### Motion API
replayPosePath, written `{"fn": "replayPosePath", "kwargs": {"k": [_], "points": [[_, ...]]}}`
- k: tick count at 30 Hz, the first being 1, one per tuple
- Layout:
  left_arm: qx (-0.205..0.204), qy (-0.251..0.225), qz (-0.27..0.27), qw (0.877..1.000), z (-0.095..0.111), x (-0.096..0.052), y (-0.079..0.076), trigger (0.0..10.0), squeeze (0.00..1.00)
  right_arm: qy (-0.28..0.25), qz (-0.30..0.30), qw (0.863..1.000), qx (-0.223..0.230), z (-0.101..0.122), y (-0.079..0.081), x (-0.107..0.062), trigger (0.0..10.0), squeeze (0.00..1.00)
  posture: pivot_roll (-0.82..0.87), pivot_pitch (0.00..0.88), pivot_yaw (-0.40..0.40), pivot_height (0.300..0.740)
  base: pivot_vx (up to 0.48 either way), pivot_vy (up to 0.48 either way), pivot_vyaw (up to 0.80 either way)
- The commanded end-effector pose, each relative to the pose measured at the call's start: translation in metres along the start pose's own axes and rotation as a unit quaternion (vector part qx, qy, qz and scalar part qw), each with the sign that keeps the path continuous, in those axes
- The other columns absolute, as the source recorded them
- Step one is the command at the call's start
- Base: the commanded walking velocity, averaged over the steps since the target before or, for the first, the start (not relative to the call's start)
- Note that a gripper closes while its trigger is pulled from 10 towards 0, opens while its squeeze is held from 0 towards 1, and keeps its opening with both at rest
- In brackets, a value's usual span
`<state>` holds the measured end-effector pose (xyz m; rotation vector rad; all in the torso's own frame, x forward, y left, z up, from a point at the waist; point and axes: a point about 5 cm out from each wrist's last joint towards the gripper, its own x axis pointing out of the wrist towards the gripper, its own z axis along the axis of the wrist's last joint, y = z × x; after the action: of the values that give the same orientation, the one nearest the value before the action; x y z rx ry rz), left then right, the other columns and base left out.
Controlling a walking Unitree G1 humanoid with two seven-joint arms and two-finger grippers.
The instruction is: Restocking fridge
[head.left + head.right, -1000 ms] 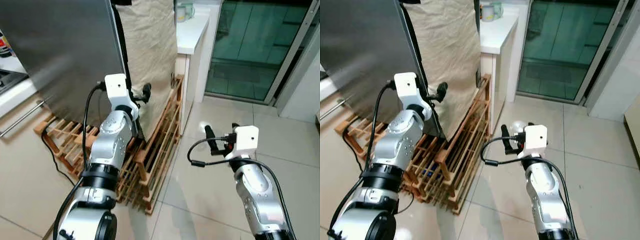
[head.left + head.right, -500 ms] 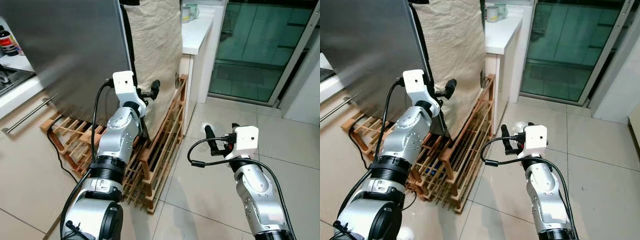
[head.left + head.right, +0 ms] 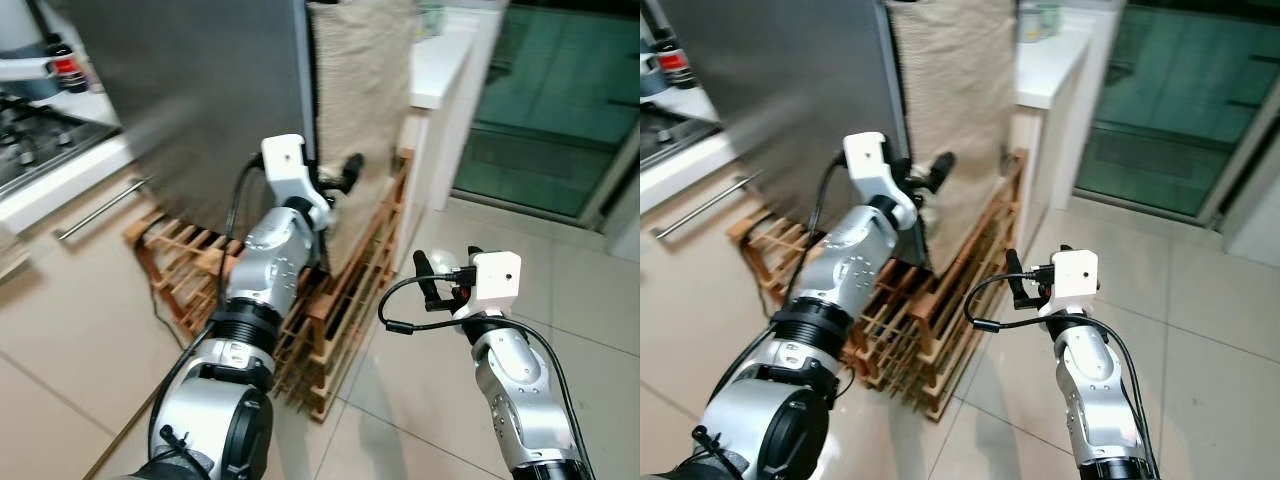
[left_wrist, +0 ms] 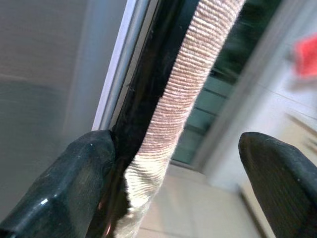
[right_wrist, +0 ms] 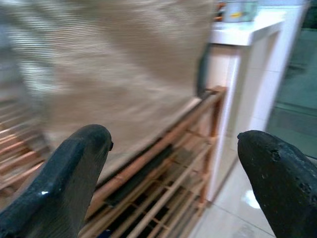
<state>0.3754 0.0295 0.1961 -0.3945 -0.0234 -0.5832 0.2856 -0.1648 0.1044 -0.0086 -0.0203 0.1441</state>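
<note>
The fridge's steel side wall stands ahead on my left, with a beige woven cloth (image 3: 360, 80) hanging over the closed door just beyond its edge. My left gripper (image 3: 340, 178) is raised to that edge and is open. In the left wrist view one finger (image 4: 74, 183) rests against the black door seal (image 4: 148, 99) and the cloth (image 4: 198, 64) runs between the two fingers. My right gripper (image 3: 425, 275) is held low over the tiled floor, open and holding nothing, pointing toward the cloth (image 5: 114, 64).
A wooden slatted rack (image 3: 345, 290) lies on the floor at the foot of the fridge. A white counter (image 3: 440, 60) stands beyond the cloth, a glass sliding door (image 3: 560, 110) at the right. A hob (image 3: 40, 130) and drawer handle (image 3: 100, 205) are at the left.
The whole picture has slid to the right, so the camera has turned left, bringing the hob into view. My left gripper stays at the door edge; the right arm keeps its pose.
</note>
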Motion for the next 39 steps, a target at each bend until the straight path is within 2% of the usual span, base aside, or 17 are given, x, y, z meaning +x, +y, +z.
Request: {"fn": "replayPosePath", "kwargs": {"k": [1, 6, 9, 14, 19, 22, 24, 25, 26, 28, 30, 31, 32, 35, 36, 37, 39], "points": [[-0.027, -0.016, -0.144, 0.989, 0.007, 0.020, -0.076, 10.0, 0.00, -0.001, 0.000, 1.000, 0.000, 0.001, 0.000, -0.002, 10.0, 0.00, -0.26, 0.000, 0.117, 0.740, 0.000, 0.000, 0.00], [-0.064, -0.031, -0.255, 0.964, 0.013, 0.019, -0.119, 10.0, 0.00, 0.006, -0.001, 1.000, 0.001, -0.002, 0.000, -0.007, 10.0, 0.00, -0.28, 0.000, 0.126, 0.740, 0.000, 0.000, 0.00], [-0.075, -0.031, -0.282, 0.956, 0.013, 0.019, -0.130, 10.0, 0.00, 0.013, 0.001, 1.000, 0.000, -0.005, 0.001, -0.011, 10.0, 0.00, -0.28, 0.000, 0.129, 0.740, 0.000, 0.000, 0.00], [-0.073, -0.034, -0.272, 0.959, 0.018, 0.016, -0.116, 10.0, 0.00, 0.017, 0.003, 1.000, 0.000, -0.006, 0.002, -0.013, 10.0, 0.00, -0.28, 0.000, 0.134, 0.740, 0.000, 0.000, 0.00], [-0.016, -0.035, -0.162, 0.986, 0.021, -0.009, -0.039, 10.0, 0.00, 0.015, -0.007, 1.000, 0.007, -0.004, -0.001, -0.011, 10.0, 0.00, -0.26, 0.000, 0.129, 0.740, 0.000, 0.000, 0.00], [0.003, -0.038, -0.124, 0.991, 0.025, -0.025, -0.011, 10.0, 0.00, 0.014, -0.010, 1.000, 0.008, -0.003, -0.003, -0.008, 10.0, 0.00, -0.25, 0.000, 0.126, 0.740, 0.000, 0.000, 0.00], [0.019, -0.044, -0.079, 0.996, 0.031, -0.047, 0.018, 10.0, 0.00, 0.012, -0.012, 1.000, 0.006, -0.002, -0.005, -0.004, 10.0, 0.00, -0.23, 0.000, 0.119, 0.740, 0.000, 0.000, 0.00], [0.026, -0.046, -0.065, 0.996, 0.033, -0.054, 0.026, 10.0, 0.00, 0.012, -0.012, 1.000, 0.005, -0.001, -0.005, -0.003, 10.0, 0.00, -0.22, 0.000, 0.117, 0.740, 0.000, 0.000, 0.00], [0.026, -0.046, -0.065, 0.996, 0.033, -0.054, 0.026, 10.0, 0.00, 0.012, -0.012, 1.000, 0.005, -0.001, -0.005, -0.003, 10.0, 0.00, -0.22, 0.000, 0.117, 0.740, 0.000, 0.000, 0.00], [0.055, -0.059, 0.020, 0.997, 0.041, -0.085, 0.064, 10.0, 0.00, 0.011, -0.015, 1.000, 0.004, 0.002, -0.007, 0.004, 10.0, 0.00, -0.19, 0.000, 0.108, 0.740, 0.000, 0.000, 0.00], [0.074, -0.069, 0.091, 0.991, 0.048, -0.117, 0.091, 10.0, 0.00, 0.011, -0.017, 1.000, 0.009, 0.003, -0.009, 0.009, 10.0, 0.00, -0.17, 0.000, 0.094, 0.740, 0.000, 0.000, 0.00], [0.085, -0.072, 0.115, 0.987, 0.049, -0.132, 0.098, 10.0, 0.00, 0.013, -0.017, 1.000, 0.014, 0.002, -0.009, 0.010, 10.0, 0.00, -0.16, 0.000, 0.087, 0.740, 0.000, 0.000, 0.00], [0.085, -0.072, 0.115, 0.987, 0.049, -0.132, 0.098, 10.0, 0.00, 0.013, -0.017, 1.000, 0.014, 0.002, -0.009, 0.010, 10.0, 0.00, -0.16, 0.000, 0.087, 0.740, 0.000, 0.000, 0.00], [0.117, -0.063, 0.161, 0.978, 0.046, -0.171, 0.108, 10.0, 0.00, 0.020, -0.010, 0.999, 0.025, 0.000, -0.008, 0.013, 10.0, 0.00, -0.12, 0.000, 0.062, 0.740, 0.000, 0.000, 0.00], [0.117, -0.063, 0.161, 0.978, 0.046, -0.171, 0.108, 10.0, 0.00, 0.020, -0.010, 0.999, 0.025, 0.000, -0.008, 0.013, 10.0, 0.00, -0.12, 0.000, 0.062, 0.740, 0.000, 0.000, 0.00], [0.118, -0.043, 0.169, 0.978, 0.036, -0.191, 0.104, 10.0, 0.00, 0.020, -0.001, 0.999, 0.036, 0.000, -0.006, 0.015, 10.0, 0.00, -0.10, 0.000, 0.047, 0.740, 0.000, 0.000, 0.65], [0.098, -0.040, 0.169, 0.980, 0.027, -0.198, 0.096, 10.0, 0.00, 0.028, 0.006, 0.999, 0.046, -0.003, -0.005, 0.018, 10.0, 0.00, -0.09, 0.000, 0.034, 0.740, 0.000, -0.474, 0.64]]}}
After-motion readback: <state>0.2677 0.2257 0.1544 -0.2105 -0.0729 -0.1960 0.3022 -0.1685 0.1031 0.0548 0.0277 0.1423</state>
